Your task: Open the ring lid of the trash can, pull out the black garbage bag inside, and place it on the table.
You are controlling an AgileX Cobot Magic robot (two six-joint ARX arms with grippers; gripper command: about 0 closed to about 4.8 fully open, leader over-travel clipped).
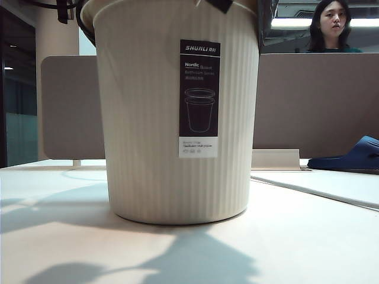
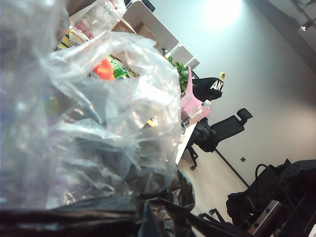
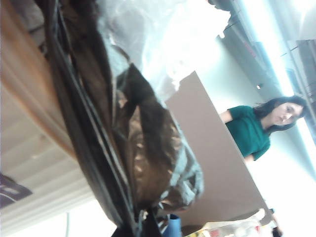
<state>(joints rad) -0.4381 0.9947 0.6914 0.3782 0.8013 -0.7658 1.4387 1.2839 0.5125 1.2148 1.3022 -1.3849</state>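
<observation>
Neither gripper's fingers are visible, but both are fully closed: the left gripper sits directly against the black garbage bag point(image 2: 89, 217) and its clear plastic film point(image 2: 98, 123), and the right gripper sits against the bag where it drapes over the rim of the trash can point(image 1: 177, 112). Whether either actually pinches plastic cannot be confirmed. The likely faults are thin film slipping or tearing under load, or the bag dragging the trash can across the table point(image 1: 308, 236).
</observation>
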